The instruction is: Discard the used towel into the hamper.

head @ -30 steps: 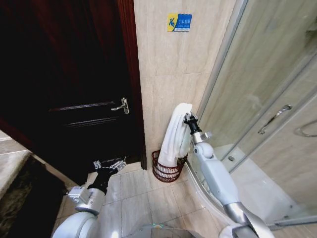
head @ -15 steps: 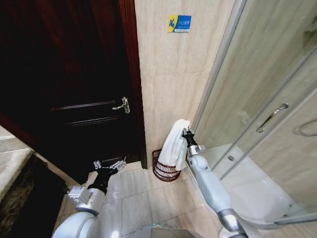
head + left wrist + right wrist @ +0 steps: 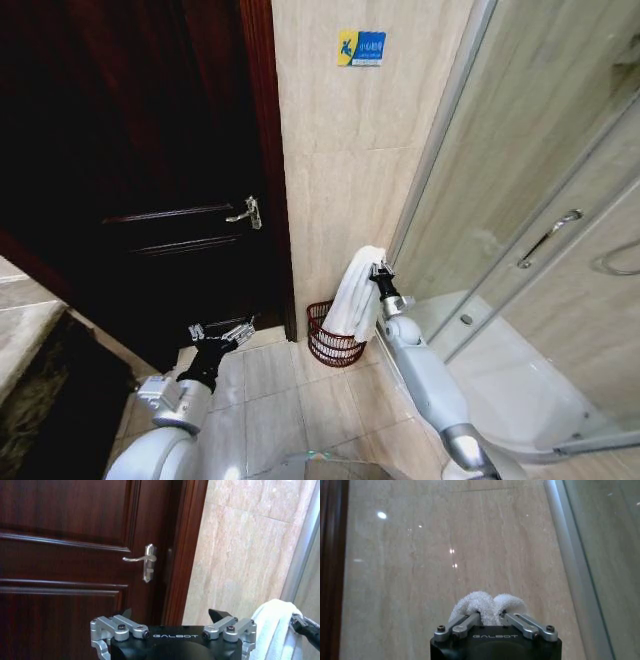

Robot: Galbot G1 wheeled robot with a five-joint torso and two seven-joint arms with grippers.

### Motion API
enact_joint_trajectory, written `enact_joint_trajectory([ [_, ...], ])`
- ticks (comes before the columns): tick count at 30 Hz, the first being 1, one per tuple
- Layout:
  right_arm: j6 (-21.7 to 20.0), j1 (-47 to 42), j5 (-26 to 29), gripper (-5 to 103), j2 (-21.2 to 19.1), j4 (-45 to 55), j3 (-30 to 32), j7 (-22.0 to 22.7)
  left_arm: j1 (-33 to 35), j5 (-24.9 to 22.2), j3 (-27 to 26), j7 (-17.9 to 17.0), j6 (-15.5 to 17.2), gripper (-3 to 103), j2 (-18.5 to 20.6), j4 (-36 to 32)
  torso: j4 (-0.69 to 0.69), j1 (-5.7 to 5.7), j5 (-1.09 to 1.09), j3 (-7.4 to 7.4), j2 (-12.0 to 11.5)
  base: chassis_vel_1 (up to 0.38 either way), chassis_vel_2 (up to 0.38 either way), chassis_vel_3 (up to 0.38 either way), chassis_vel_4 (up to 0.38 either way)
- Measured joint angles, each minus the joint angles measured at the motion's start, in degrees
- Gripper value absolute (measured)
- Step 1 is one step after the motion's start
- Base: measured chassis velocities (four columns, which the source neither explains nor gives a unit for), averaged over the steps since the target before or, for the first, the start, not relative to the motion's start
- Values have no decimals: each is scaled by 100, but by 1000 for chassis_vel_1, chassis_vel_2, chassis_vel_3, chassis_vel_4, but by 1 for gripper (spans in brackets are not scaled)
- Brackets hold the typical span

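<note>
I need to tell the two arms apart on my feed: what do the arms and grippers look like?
The two look alike. Each arm has smooth silver-white shells that narrow to a black wrist. The left gripper and right gripper each have a black body marked GALBOT in white, with silver metal finger links held by dark bolts. The left one's fingers end in black pointed tips. No loose cables are visible.

Hamper (image 3: 334,346) mouth: partly taken by the towel (image 3: 355,295) hanging into it.
Sides: tiled wall (image 3: 345,180) behind, dark door (image 3: 140,180) left, shower glass (image 3: 520,180) right.
Approach: bare floor tiles (image 3: 290,400) in front.
</note>
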Motion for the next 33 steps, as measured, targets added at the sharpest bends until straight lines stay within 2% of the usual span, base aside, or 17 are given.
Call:
enact_joint_trajectory([
  [5,71,125,144,9,2,-41,-55,-162,0,0,0,0,0,100,0,0,0,2,1,1,-1,-166,169,175,-156],
  [10,151,89,49,9,66,-110,-45,-239,0,0,0,0,0,100,0,0,3,4,-2,0,-2,-210,231,240,-220],
  [11,197,-58,12,9,106,-111,-48,-224,-1,0,0,0,0,100,1,0,-1,5,-4,0,-2,-219,191,210,-227],
  [13,225,-246,-60,9,152,-71,-55,-163,-2,0,0,0,0,100,0,0,-2,9,-5,1,-3,-201,191,210,-170],
  [15,194,-560,-215,9,240,43,-40,-33,-1,0,0,0,0,100,-1,0,3,10,3,3,-4,-169,145,94,-76],
  [17,-3,-1125,-416,9,399,406,52,303,-1,0,0,0,0,100,0,0,-1,9,1,3,-4,-100,45,14,-7],
  [18,-3,-1125,-416,9,399,406,52,303,-1,0,0,0,0,100,0,0,-1,9,1,3,-4,-100,14,-29,-7],
  [19,-178,-1425,-441,9,490,661,132,486,-2,0,0,0,0,100,1,0,-4,4,1,1,-3,-21,14,-67,-29],
  [21,-236,-1525,-421,9,525,665,187,537,0,0,0,0,0,100,1,0,-1,-2,-2,-1,-1,28,-29,-69,15],
  [25,-190,-1410,-227,9,509,328,229,471,1,0,0,0,0,100,0,0,3,-4,1,-2,1,105,-31,-50,70],
  [30,-60,-1228,138,9,508,-275,225,143,0,0,0,0,0,100,0,0,0,1,0,0,0,0,0,0,0],
  [33,-57,-1222,160,9,512,-474,200,20,0,0,0,0,0,100,0,0,-1,4,0,1,0,0,0,0,0],
])
